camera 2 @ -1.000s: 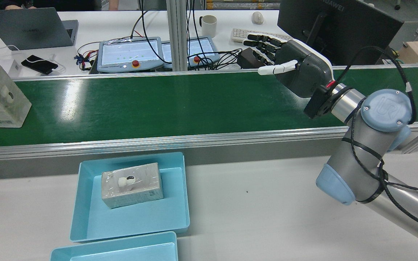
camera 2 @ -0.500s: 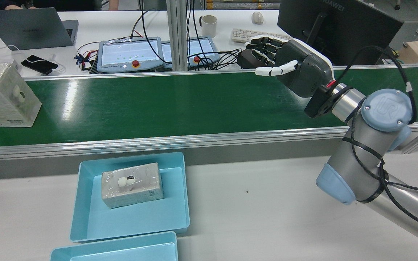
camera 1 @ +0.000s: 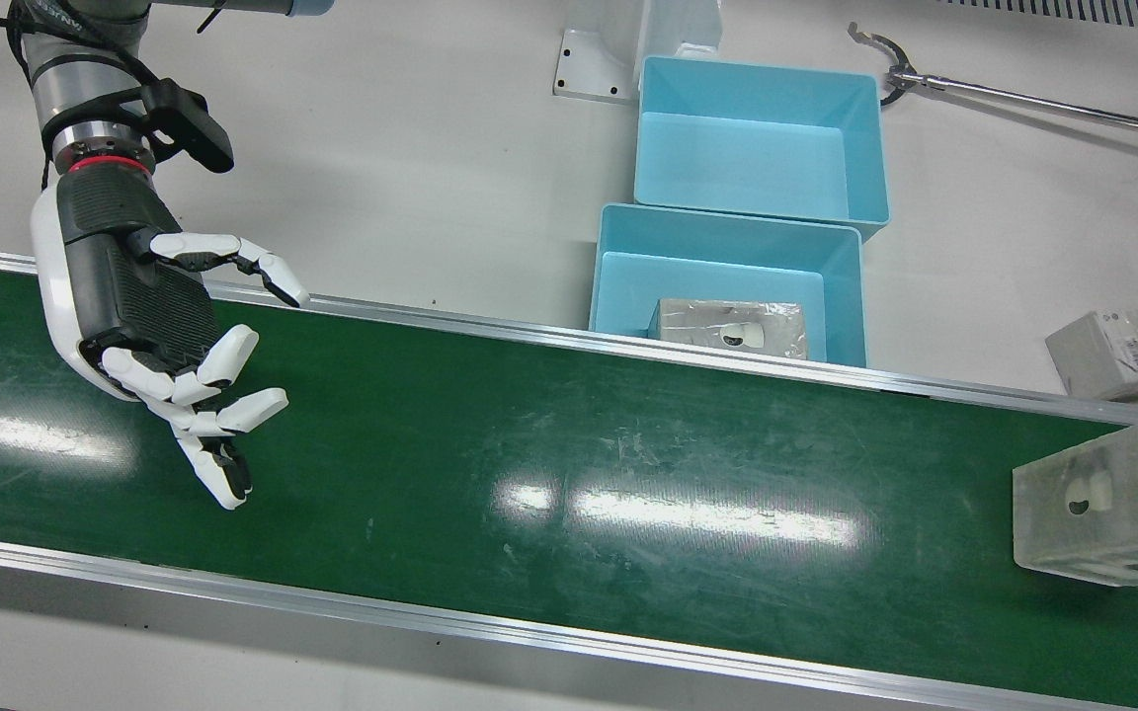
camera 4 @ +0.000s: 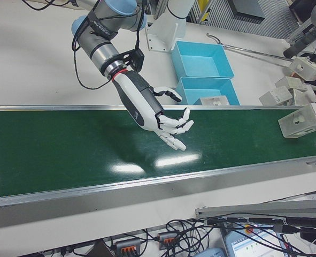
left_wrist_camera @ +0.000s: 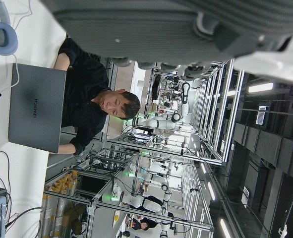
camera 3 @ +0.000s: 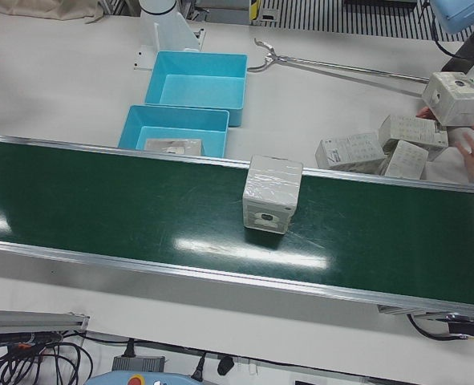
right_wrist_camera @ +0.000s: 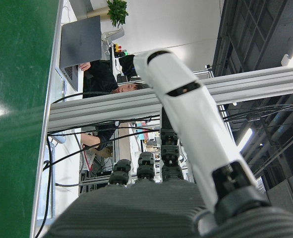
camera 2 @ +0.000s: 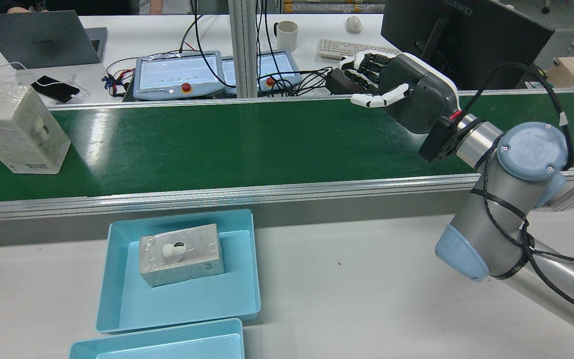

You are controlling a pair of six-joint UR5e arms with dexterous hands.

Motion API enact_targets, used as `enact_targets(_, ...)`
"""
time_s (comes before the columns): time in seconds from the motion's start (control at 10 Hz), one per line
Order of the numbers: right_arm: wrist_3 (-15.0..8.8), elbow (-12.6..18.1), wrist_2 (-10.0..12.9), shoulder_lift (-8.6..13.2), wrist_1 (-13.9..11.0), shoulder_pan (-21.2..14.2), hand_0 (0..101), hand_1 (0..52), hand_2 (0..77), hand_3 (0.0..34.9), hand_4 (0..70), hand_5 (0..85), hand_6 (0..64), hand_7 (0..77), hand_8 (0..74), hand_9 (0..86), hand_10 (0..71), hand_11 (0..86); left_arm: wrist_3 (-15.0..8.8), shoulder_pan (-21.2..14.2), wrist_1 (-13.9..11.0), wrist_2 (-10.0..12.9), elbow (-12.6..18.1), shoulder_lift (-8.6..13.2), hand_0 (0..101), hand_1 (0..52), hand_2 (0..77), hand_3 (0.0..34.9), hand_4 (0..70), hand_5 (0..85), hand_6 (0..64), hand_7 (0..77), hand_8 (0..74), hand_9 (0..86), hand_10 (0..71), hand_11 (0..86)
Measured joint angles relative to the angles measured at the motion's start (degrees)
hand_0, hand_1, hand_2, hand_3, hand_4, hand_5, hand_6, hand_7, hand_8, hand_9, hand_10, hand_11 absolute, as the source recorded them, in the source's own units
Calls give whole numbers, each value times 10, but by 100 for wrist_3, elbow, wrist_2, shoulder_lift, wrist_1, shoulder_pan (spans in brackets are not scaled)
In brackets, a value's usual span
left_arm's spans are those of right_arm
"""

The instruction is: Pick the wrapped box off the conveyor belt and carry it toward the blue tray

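- Wrapped box [camera 2: 18, 130] stands upright on the conveyor belt [camera 2: 247, 144], far down the belt from the right hand [camera 2: 406, 92], with a long stretch of bare green between them.
- Right hand hangs over the belt with palm turned toward the box side, fingers [camera 1: 223, 395] spread and curled loosely, holding nothing. Left hand: its own camera shows only a slice of the palm, so I cannot tell how its fingers stand.
- Blue tray [camera 2: 117, 299] sits off the belt on the robot's side, between box and hand along the belt's length, and a wrapped box already lies in it [camera 2: 181, 254].
- Risk one: the box is tall on a narrow base. A knock high on its side from a fingertip looks likely to topple it rather than seat it in the palm.
- Risk two: plastic wrap looks slick, so a shallow pinch could let it slide out mid-carry.
- Risk three: closing late or early on a box sitting on a belt means fingers meet a corner, spinning it away.
- Risk four: the occupied tray leaves less room near the belt edge.
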Motion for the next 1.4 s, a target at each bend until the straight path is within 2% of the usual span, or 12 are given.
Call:
enact_targets(0.3, 31, 3, -6, -11, 0, 1, 628, 295, 295, 19, 360, 485, 185, 349, 65, 109, 44, 104, 0, 0, 0, 0, 0, 0, 0, 0, 5, 0, 0, 5, 0, 5, 5, 0, 0, 5)
enact_targets(0.4, 29, 12, -12, -9, 0, 1, 658, 289, 273, 18, 485, 595, 213, 360, 82, 114, 44, 93, 0, 0, 0, 0, 0, 0, 0, 0, 11, 0, 0, 5, 0, 5, 5, 5, 5, 0)
enact_targets(0.5, 13, 19, -17, -10, 0, 1, 658, 289, 273, 18, 485, 595, 213, 360, 82, 114, 44, 93, 0, 0, 0, 0, 0, 0, 0, 0, 11, 0, 0, 5, 0, 5, 5, 5, 5, 0)
enact_targets(0.6, -12, 20, -21, -13, 0, 1, 584, 202, 235, 18, 464, 595, 224, 376, 76, 114, 44, 82, 0, 0, 0, 0, 0, 0, 0, 0, 11, 0, 0, 5, 0, 5, 5, 5, 5, 0)
enact_targets(0.7, -32, 18, -23, -15, 0, -3, 519, 87, 180, 16, 387, 518, 196, 393, 71, 114, 27, 49, 0, 0, 0, 0, 0, 0, 0, 0, 11, 0, 0, 11, 0, 5, 5, 5, 5, 0)
enact_targets(0.8, -44, 13, -24, -10, 0, -13, 457, 60, 22, 18, 305, 415, 191, 393, 49, 104, 33, 27, 0, 0, 0, 0, 0, 0, 0, 0, 11, 0, 0, 5, 0, 5, 5, 5, 0, 5)
enact_targets(0.9, -55, 8, -22, 2, 0, -28, 457, 60, 22, 18, 289, 349, 191, 398, 49, 104, 0, 44, 0, 0, 0, 0, 0, 0, 0, 0, 11, 0, 0, 5, 0, 5, 5, 5, 0, 5)
enact_targets(1.0, -79, -2, -17, 23, 0, -51, 486, 158, 131, 19, 262, 207, 153, 316, 22, 33, 33, 49, 0, 0, 0, 0, 0, 0, 0, 0, 11, 0, 0, 11, 0, 5, 5, 0, 5, 0)
enact_targets(1.1, -130, -61, -15, 99, 44, -78, 486, 158, 131, 19, 262, 207, 153, 316, 22, 33, 33, 49, 0, 0, 0, 0, 0, 0, 0, 0, 5, 0, 0, 11, 0, 5, 5, 0, 5, 0)
enact_targets(1.2, -170, -206, -17, 181, 217, -110, 499, 169, 153, 20, 235, 180, 131, 262, 22, 44, 33, 54, 0, 0, 0, 0, 0, 0, 0, 0, 11, 0, 0, 5, 0, 5, 5, 5, 5, 0)
enact_targets(1.3, -195, -438, -25, 238, 557, -155, 499, 169, 153, 20, 235, 180, 131, 262, 22, 44, 33, 54, 0, 0, 0, 0, 0, 0, 0, 0, 11, 0, 0, 5, 0, 5, 5, 0, 5, 0)
enact_targets(1.4, -208, -669, -33, 271, 910, -205, 515, 185, 202, 18, 235, 180, 120, 235, 16, 44, 33, 71, 0, 0, 0, 0, 0, 0, 0, 0, 5, 0, 0, 11, 0, 5, 5, 0, 0, 0)
